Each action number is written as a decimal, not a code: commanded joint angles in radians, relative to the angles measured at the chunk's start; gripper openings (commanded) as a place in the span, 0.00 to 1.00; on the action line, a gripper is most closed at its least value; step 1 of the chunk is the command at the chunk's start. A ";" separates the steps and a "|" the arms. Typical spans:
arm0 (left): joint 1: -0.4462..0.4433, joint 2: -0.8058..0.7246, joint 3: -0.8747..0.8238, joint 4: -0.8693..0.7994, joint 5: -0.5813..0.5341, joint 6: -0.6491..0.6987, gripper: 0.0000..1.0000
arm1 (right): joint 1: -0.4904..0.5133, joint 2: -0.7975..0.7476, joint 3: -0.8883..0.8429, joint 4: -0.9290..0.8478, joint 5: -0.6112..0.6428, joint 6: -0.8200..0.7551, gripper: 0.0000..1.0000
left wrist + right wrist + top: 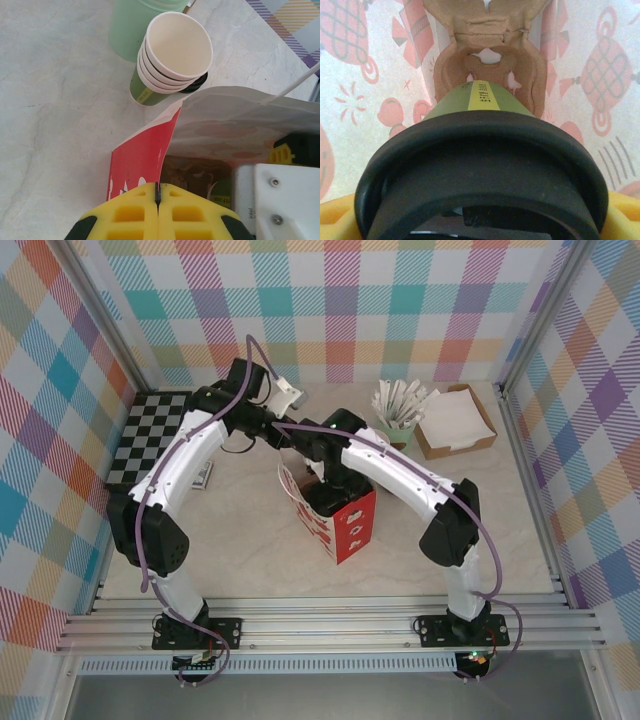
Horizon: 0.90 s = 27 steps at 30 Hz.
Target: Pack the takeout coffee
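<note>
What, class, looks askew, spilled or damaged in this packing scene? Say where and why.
Nothing looks spilled. Only the red bag looks askew: the left pincer pinches its rim and holds one wall outward, so the mouth gapes unevenly. The takeout coffee, lid on, hangs inside it over the cardboard tray.

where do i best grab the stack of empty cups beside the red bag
Probably the bottom cup's green wall on the cup stack, from the bare table side: gripping higher could lift only the upper cups, and the mint cup crowds one side, the red bag another.
</note>
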 commanded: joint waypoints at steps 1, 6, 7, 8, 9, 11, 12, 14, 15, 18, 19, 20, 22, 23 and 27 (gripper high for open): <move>-0.008 0.012 0.024 -0.012 0.032 0.019 0.04 | -0.019 0.018 -0.018 0.001 -0.028 0.008 0.61; -0.008 0.011 0.025 -0.014 0.027 0.015 0.05 | -0.019 0.018 -0.043 0.027 -0.017 0.009 0.61; -0.008 0.011 0.024 -0.015 0.027 0.015 0.05 | -0.020 0.017 -0.054 0.035 -0.013 0.010 0.61; -0.008 0.011 0.024 -0.017 0.026 0.015 0.05 | -0.020 0.016 -0.069 0.046 -0.016 0.009 0.61; -0.008 0.010 0.023 -0.017 0.024 0.015 0.05 | -0.022 0.018 -0.083 0.060 -0.020 0.009 0.61; -0.008 0.011 0.023 -0.018 0.026 0.015 0.05 | -0.022 0.024 -0.090 0.077 -0.034 0.007 0.60; -0.008 0.011 0.024 -0.018 0.027 0.015 0.05 | -0.022 0.028 -0.093 0.083 -0.040 0.007 0.60; -0.008 0.011 0.024 -0.019 0.028 0.015 0.05 | -0.022 0.030 -0.101 0.095 -0.042 0.001 0.60; -0.008 0.011 0.024 -0.018 0.026 0.015 0.05 | -0.023 0.029 -0.109 0.103 -0.030 -0.001 0.60; -0.008 0.008 0.025 -0.021 0.021 0.016 0.05 | -0.026 0.017 -0.144 0.129 -0.012 -0.014 0.60; -0.008 0.010 0.025 -0.021 0.021 0.017 0.05 | -0.028 0.014 -0.152 0.139 -0.015 -0.016 0.60; -0.008 0.010 0.025 -0.021 0.020 0.016 0.05 | -0.031 0.012 -0.162 0.148 -0.017 -0.019 0.60; -0.008 0.011 0.026 -0.024 0.016 0.016 0.05 | -0.033 0.013 -0.175 0.160 -0.011 -0.022 0.60; -0.008 0.012 0.026 -0.027 0.013 0.017 0.04 | -0.034 0.012 -0.182 0.163 -0.004 -0.023 0.60; -0.008 0.010 0.025 -0.032 -0.002 0.022 0.02 | -0.040 0.000 -0.208 0.184 0.014 -0.033 0.60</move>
